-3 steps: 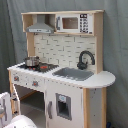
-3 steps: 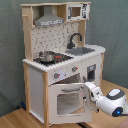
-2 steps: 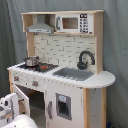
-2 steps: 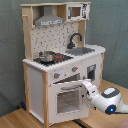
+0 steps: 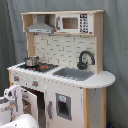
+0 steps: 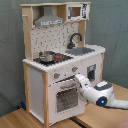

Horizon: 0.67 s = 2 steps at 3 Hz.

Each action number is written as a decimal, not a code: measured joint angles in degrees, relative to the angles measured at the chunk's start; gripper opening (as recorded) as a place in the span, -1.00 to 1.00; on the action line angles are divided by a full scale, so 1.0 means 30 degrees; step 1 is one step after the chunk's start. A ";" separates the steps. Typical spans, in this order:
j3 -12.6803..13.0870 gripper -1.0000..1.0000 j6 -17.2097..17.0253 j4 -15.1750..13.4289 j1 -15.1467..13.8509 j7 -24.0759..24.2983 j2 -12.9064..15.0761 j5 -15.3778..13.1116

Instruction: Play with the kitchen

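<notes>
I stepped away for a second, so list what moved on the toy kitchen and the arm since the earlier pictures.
In the second exterior view the arm has pushed in from the second exterior view's right, so the gripper now sits against the oven door. In the first exterior view that door stands slightly further open. The kitchen, pot, faucet and microwave stayed put.

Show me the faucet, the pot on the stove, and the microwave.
faucet [image 5: 85,58], first exterior view, on its curved black neck.
pot [image 6: 47,56], second exterior view, on its metal side.
microwave [image 5: 74,23], first exterior view, on its door.

Pot [image 6: 46,55] on kitchen [image 6: 35,82] (stovetop)
</notes>
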 joint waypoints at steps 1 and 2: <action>-0.0088 1.00 0.0066 0.1218 -0.1389 -0.0500 -0.0002 -0.0013; -0.0958 1.00 -0.0785 0.0875 0.0045 -0.1008 -0.0001 -0.0195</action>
